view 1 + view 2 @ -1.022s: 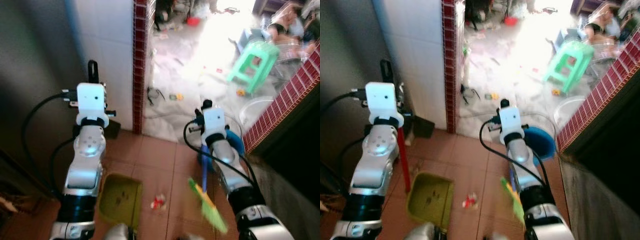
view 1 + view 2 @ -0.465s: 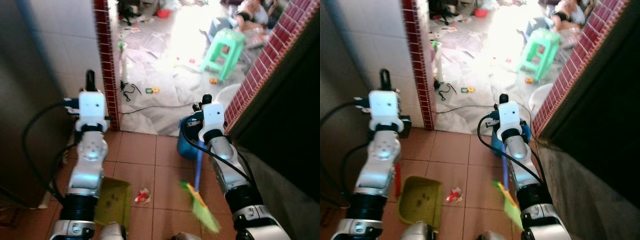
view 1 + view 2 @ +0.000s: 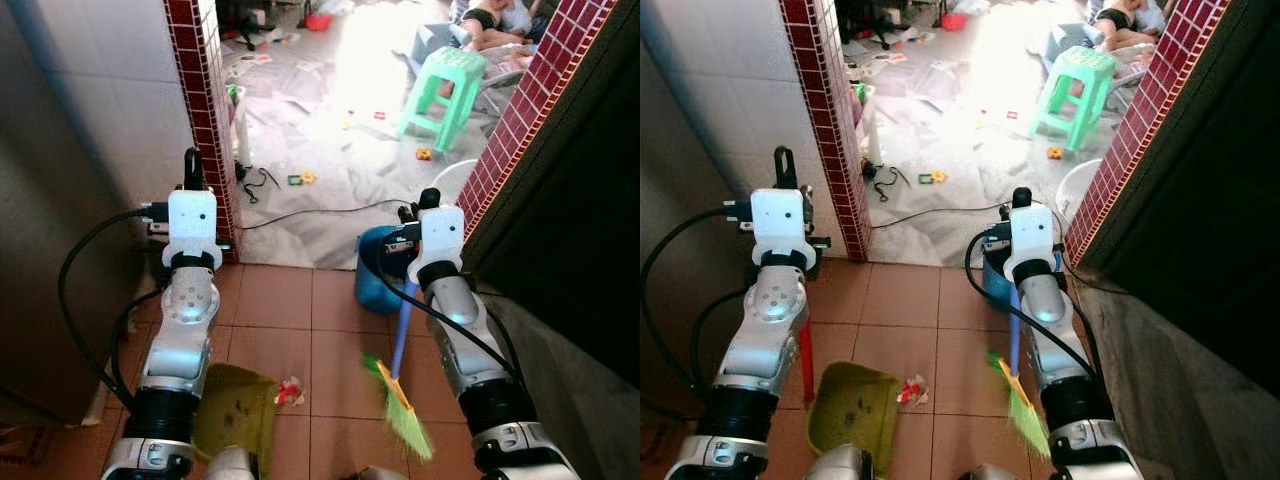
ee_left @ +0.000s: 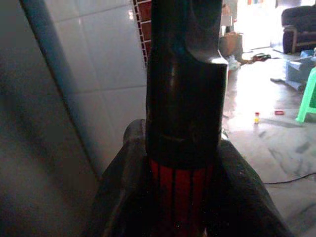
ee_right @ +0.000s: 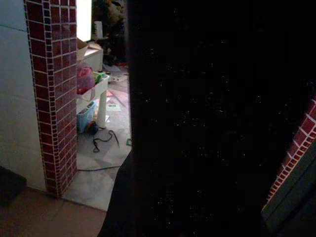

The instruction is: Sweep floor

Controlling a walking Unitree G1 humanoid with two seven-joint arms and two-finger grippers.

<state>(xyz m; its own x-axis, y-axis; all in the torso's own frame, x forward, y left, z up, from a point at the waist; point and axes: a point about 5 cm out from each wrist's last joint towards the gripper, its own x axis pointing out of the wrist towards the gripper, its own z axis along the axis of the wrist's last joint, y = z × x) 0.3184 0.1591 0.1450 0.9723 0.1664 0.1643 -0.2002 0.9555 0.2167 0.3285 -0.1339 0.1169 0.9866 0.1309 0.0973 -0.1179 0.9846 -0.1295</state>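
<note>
My left gripper [image 4: 181, 165] is shut on the red, black-capped handle [image 3: 805, 358] of a yellow-green dustpan [image 3: 848, 420], which rests on the terracotta tiles at lower left. My right gripper [image 3: 424, 208] is shut on the blue handle [image 3: 402, 325] of a broom. Its green bristles [image 3: 406, 418] touch the floor at lower right. A small red and white scrap of litter [image 3: 290, 392] lies on the tiles between the dustpan's mouth and the bristles. The right wrist view is mostly dark.
A blue bucket [image 3: 374, 272] stands just behind the broom. A red-brick pillar [image 3: 203, 110] on the left and a red-brick wall [image 3: 528, 110] on the right frame a doorway. Beyond it are a littered grey floor, a black cable [image 3: 300, 215], a green stool [image 3: 452, 88] and a person [image 3: 492, 14] lying down.
The whole picture has shifted as the camera moved, and it is sharper now. Both arms keep their hold, and the broom, dustpan and litter stay in much the same arrangement.
</note>
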